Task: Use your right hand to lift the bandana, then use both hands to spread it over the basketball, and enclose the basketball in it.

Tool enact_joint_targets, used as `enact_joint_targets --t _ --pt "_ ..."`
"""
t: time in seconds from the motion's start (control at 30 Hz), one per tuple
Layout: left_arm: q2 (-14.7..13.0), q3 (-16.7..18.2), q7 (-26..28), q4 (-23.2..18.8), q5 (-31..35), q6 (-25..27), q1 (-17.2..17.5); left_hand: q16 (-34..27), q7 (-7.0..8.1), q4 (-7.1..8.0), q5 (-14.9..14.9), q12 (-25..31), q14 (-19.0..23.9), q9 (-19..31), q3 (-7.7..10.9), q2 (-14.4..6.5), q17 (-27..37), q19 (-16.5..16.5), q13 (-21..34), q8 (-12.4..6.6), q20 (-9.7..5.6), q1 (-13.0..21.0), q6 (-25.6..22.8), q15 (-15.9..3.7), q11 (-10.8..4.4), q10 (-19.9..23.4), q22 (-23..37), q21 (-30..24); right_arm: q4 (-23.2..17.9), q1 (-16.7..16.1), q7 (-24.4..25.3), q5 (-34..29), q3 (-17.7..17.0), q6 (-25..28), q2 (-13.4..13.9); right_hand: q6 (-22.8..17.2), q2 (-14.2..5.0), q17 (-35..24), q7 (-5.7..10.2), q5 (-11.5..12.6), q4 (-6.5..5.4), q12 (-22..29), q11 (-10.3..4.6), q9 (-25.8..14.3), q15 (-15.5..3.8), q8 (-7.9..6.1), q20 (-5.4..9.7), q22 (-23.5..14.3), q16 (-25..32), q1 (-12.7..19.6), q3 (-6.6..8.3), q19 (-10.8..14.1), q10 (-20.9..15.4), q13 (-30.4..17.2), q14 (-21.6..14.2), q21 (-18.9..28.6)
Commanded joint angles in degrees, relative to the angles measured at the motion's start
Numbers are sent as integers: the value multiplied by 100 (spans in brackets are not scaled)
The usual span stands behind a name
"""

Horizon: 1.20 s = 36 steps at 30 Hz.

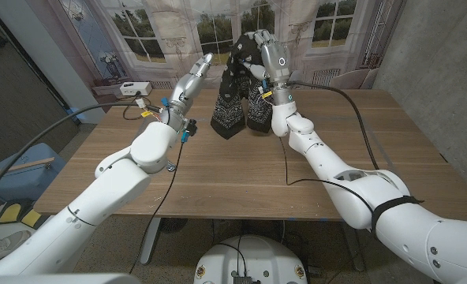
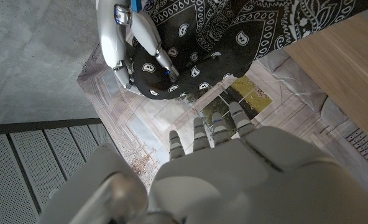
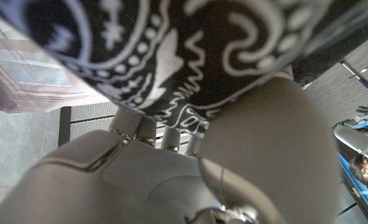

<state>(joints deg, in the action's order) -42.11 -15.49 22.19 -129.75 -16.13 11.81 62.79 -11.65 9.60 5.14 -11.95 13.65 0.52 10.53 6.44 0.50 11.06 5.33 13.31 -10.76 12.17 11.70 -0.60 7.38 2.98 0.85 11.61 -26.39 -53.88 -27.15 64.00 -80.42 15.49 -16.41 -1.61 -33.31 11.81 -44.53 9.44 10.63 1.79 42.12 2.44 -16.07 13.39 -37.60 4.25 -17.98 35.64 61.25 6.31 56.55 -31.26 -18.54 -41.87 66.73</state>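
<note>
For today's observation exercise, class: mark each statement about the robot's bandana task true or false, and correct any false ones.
1. The right robot hand holds the bandana up, above the table. True.
2. The bandana is plain red. False: it is black with a white paisley pattern.
3. The left robot hand grips a corner of the bandana. False: it is raised beside the cloth with fingers extended, holding nothing.
4. The bandana hangs down from the right robot hand in folds. True.
5. The bandana lies spread flat on the table. False: it dangles from the raised robot hand.
</note>
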Motion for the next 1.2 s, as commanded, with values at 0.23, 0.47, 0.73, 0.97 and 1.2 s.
enact_joint_targets --t 0.23,0.47,0.73,0.97,1.2 --pt "-27 56 -58 -13 20 -129 50 3 30 -11 -22 -3 -32 14 -47 1 11 35 1 -38 14 -62 4 9 29 2 11 26 -1183 -943 0 414 769 -183 894 -1441 -1857 -134 -1136 132 757 99 135 22 -2567 -32 790 124 50 2010 1275 -187 -2260 -549 -2756 210" --pt "-94 174 -329 -15 -158 -457 122 3 38 -12 -25 -7 -31 13 -53 0 10 34 0 -33 14 -70 19 16 38 -12 11 33 -2336 -1297 -952 1394 2136 664 2022 -1562 -1707 -198 -1160 214 767 143 164 56 -2567 -51 801 230 37 1955 1308 -45 -2385 -569 -2873 311" --pt "-176 414 -352 -300 -56 -828 410 -23 55 -16 -31 14 33 12 -65 -4 9 -19 -2 -29 8 -81 37 14 22 38 14 26 -3370 -1432 -2381 2123 2864 1370 2712 -1572 -1661 -240 -1161 259 759 134 153 75 -2568 -34 815 307 17 1921 1353 -19 -2401 -570 -2926 348" --pt "-225 583 -338 -562 139 -948 643 -37 36 -20 -35 23 78 11 -72 -9 7 -79 -7 -31 4 -86 34 1 27 63 16 12 -4028 -1420 -3625 2469 3189 1752 3108 -1623 -1625 -271 -1199 296 765 122 134 90 -2571 -36 807 372 -3 1909 1399 32 -2465 -527 -2968 386" --pt "-202 732 -310 -740 286 -889 822 -42 51 -25 -37 21 101 10 -75 -13 6 -127 -10 -28 2 -87 47 -4 22 61 15 2 -4680 -1273 -5216 3151 3232 1599 3570 -1676 -1548 -308 -1224 356 779 117 152 112 -2566 -30 813 471 -33 1890 1469 86 -2529 -501 -3039 421"
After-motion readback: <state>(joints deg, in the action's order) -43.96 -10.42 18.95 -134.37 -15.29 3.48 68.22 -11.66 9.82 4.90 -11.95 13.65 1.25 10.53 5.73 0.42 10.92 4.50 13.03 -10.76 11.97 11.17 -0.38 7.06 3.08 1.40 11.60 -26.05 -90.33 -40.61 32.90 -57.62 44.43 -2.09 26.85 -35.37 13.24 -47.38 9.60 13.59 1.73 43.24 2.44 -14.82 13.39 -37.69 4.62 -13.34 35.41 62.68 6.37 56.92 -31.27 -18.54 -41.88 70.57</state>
